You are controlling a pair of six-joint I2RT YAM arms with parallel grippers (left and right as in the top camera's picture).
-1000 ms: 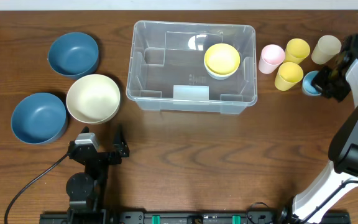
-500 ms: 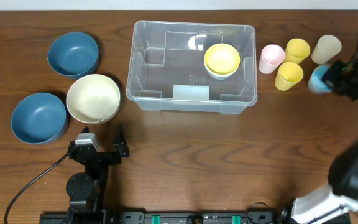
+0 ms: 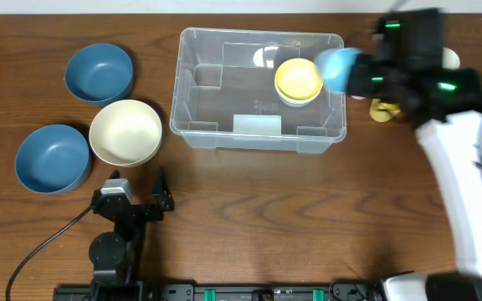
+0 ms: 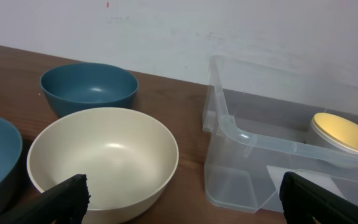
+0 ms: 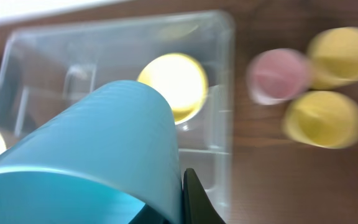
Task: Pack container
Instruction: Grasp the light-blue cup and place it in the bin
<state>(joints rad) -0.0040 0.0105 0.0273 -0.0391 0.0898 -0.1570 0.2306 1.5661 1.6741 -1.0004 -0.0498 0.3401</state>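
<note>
Black left end effector [image 4: 182, 190] sits nearest, fingers spread, empty. Beyond it on the wooden worktop [image 3: 249, 209] are one cream round bowl [image 3: 125, 132] and two dark blue round bowls [image 3: 52, 158]. The large clear plastic container [image 3: 182, 84] stands mid-worktop, holding one yellow bowl [image 3: 299, 79]. The right end effector [image 3: 354, 73] pinches a light blue cup [image 3: 335, 67] above the container's right rim. One pink cup [image 5: 278, 76] and two yellow cups [image 5: 323, 118] wait outside, so packing looks barely begun.

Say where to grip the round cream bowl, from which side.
Probably pinch the rim of the round cream bowl from above, on the side facing the clear plastic container: it sits upright, open, and a blue bowl crowds the opposite side.
</note>
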